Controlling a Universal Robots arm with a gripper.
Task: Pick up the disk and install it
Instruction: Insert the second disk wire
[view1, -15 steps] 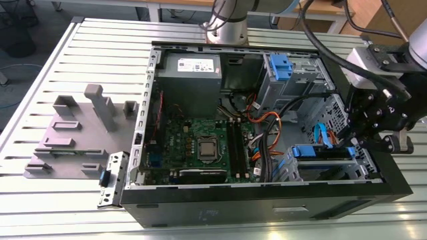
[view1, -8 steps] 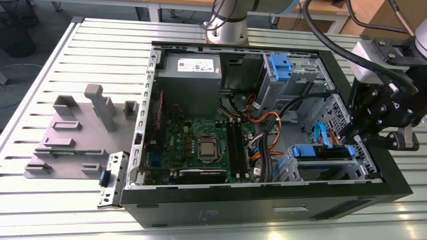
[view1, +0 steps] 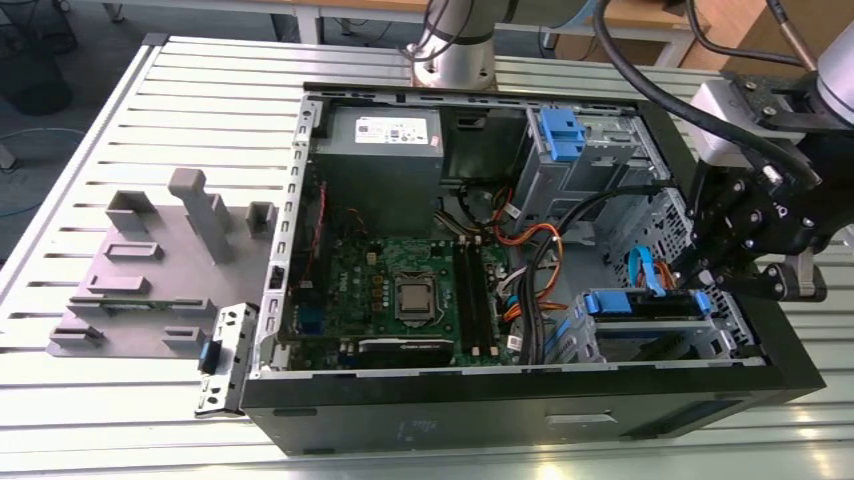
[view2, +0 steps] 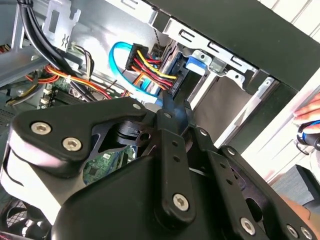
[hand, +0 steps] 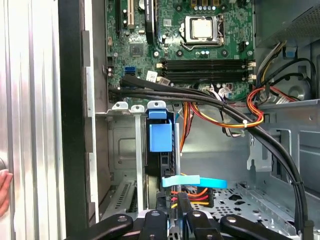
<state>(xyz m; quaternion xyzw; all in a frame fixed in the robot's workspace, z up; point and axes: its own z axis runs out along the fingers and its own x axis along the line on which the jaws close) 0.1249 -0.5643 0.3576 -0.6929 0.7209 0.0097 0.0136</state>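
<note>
A slatted pale metal tabletop carries an open black PC case, lying on its side with its motherboard facing up. On the exterior view's left of the case stands a grey fixture with upright posts. Beyond the tabletop a grey floor and wooden benches show.

The disk sits in the drive cage at the case's front corner, on the exterior view's right, with its blue rails visible and a light blue data cable and a bundle of coloured wires running to it. In the first wrist view the disk stands on edge in the cage, its long axis running along the cage's depth and its connector end toward the hand.

The hand hangs just above the cage. In the second wrist view its fingers appear drawn close together near the disk's plugs; whether they grip anything cannot be told.

The white sticker on the grey box carries print too small to read.

A person's fingers rest beside the case's outer wall.
</note>
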